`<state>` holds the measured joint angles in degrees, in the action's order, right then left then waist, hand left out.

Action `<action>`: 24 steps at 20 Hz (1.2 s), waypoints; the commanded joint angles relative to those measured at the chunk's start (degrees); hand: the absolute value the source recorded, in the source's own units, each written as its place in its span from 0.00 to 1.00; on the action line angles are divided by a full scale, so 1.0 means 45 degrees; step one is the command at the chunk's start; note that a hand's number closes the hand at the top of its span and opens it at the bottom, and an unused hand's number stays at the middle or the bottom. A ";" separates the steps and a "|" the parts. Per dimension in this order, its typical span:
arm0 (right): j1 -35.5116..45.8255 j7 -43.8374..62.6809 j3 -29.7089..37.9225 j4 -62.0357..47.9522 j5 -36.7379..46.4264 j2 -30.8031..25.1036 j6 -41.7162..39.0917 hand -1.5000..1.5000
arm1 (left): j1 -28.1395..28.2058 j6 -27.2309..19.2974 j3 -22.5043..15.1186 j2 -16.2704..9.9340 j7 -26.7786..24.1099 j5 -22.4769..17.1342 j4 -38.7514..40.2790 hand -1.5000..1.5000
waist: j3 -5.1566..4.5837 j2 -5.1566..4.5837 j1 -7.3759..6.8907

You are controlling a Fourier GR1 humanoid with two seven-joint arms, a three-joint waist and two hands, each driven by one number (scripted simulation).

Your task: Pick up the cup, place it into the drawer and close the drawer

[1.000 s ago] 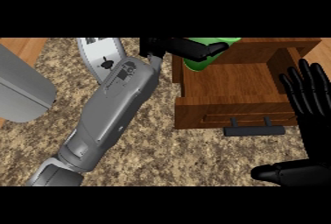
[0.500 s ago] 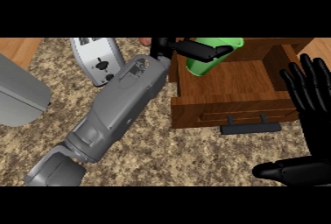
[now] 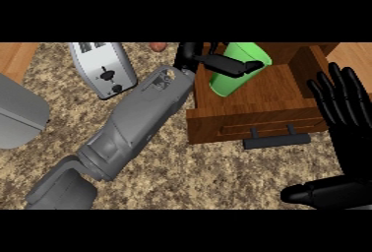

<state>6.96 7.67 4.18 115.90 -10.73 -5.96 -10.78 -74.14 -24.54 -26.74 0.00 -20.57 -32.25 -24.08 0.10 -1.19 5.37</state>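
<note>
Green cup at 1 o'clock, tilted over open wooden drawer, left hand curled around it, right hand spread at 3 o'clock, toaster on granite surface at 10 o'clock

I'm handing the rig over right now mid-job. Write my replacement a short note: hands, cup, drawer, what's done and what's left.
Left hand: fingers curled round the green cup, holding it tilted over the open drawer.
Right hand: open, fingers up, resting at the view's right edge beside the drawer.
Drawer: pulled out, dark handle facing the robot.
Done: cup picked up and carried above the drawer.
Left: lower the cup in, let go, pull the left hand clear, then push the drawer shut.
A toaster stands on the counter to the left of the arm.
</note>
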 commanded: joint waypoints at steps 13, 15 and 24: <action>0.0337 0.0219 0.0382 -0.0065 -0.1229 -0.0014 -0.0300 0.00 | -0.0489 -0.0558 -0.1306 0.0000 -0.0332 -0.1704 -0.0192 0.00 | 0.0000 -0.0052 0.0262; 0.0519 0.0009 0.0236 -0.0333 -0.1150 0.0134 -0.0286 0.00 | -0.0567 -0.0152 -0.0920 0.0000 -0.0567 -0.2229 -0.0365 0.00 | -0.0005 -0.0024 -0.0005; -0.0450 0.0411 0.0655 0.0562 -0.2071 -0.0602 -0.1193 1.00 | 0.0765 0.0792 0.0089 -0.0015 -0.1876 -0.2821 -0.1261 0.00 | -0.0020 0.0241 -0.0972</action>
<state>7.43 9.70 6.59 116.87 -19.06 -7.03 -13.66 -73.89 -23.38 -28.58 -0.02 -27.16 -44.58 -29.35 0.03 -0.46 2.60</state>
